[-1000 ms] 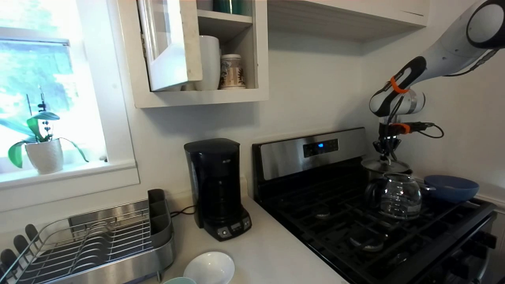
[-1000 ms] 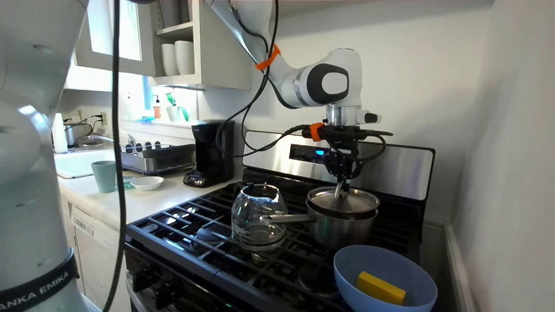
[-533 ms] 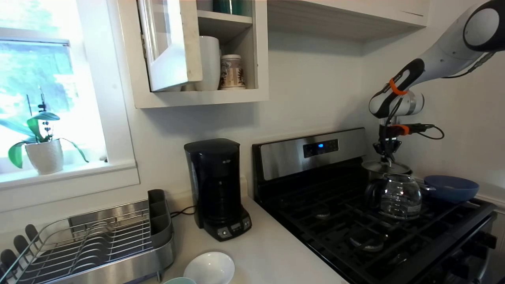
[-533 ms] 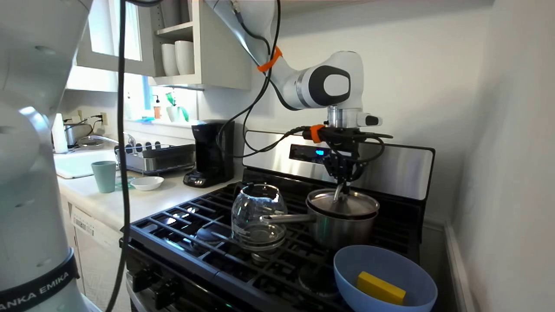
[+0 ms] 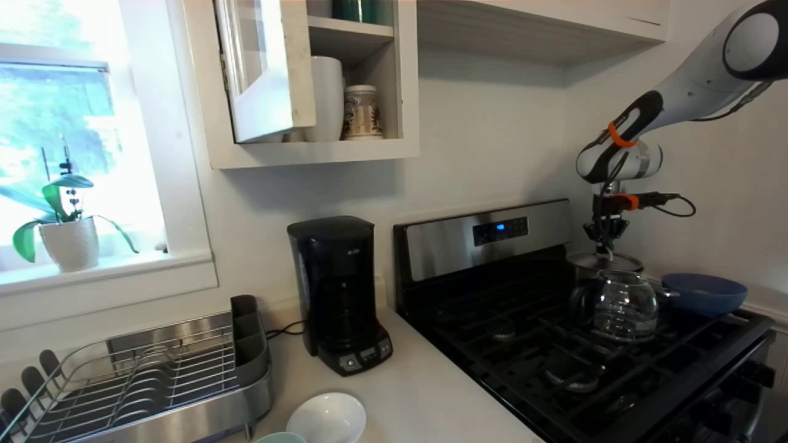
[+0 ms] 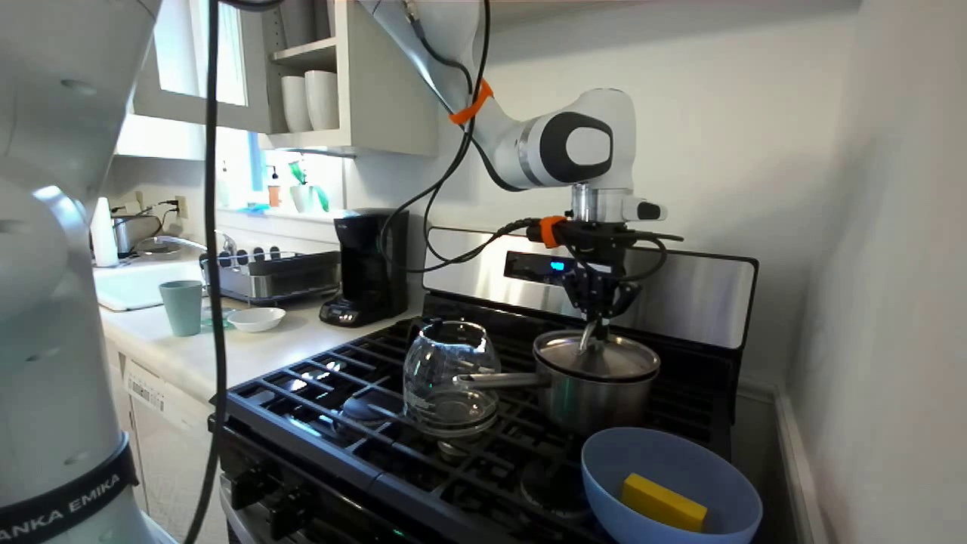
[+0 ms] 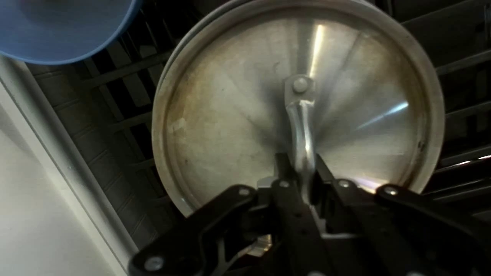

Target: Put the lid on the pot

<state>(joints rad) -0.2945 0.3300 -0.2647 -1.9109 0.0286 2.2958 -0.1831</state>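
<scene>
Pincer (image 7: 303, 165) downward, fingers (image 7: 284, 168) close together

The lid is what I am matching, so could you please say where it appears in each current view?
In an exterior view: the lid is well right of centre, slightly below mid-height.
In an exterior view: the lid is somewhat right of centre, below mid-height.
Wrist view: the lid fills the upper middle.
Shared landmark: the blue bowl, in the right half of both exterior views and cut off at the wrist view's top left.
</scene>
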